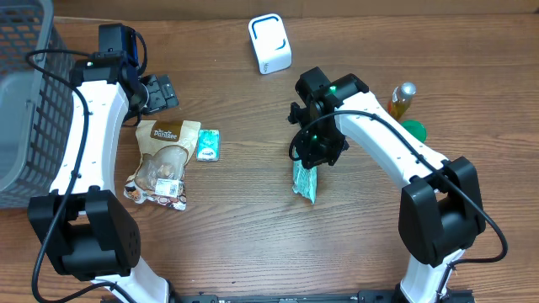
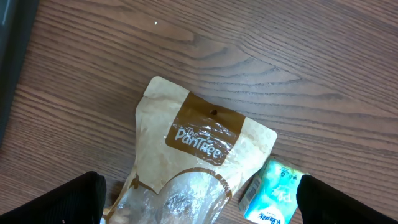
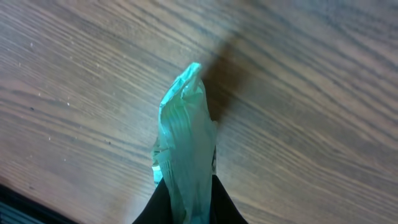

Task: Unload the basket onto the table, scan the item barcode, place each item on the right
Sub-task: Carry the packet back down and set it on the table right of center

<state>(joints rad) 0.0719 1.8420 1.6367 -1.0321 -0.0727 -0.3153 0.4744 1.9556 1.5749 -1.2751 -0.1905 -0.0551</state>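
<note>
Overhead view: right claw point(image 1: 310, 165) pinches teal packet point(image 1: 304, 185); left claw point(image 1: 160, 93) gapes wide.

We find the basket point(image 1: 25, 101) at the table's point(image 1: 244, 244) left edge, with the bag point(image 1: 164, 160) to its right and a packet point(image 1: 207, 145) just beside the bag's right side. The scanner point(image 1: 269, 44) sits far back in the middle, the pouch point(image 1: 304, 183) well in front of it, and the bottle point(image 1: 402, 101) off to the right.

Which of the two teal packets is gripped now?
The teal pouch mid-table, pinched in the right gripper; the small teal packet lies free beside the brown bag.
</note>
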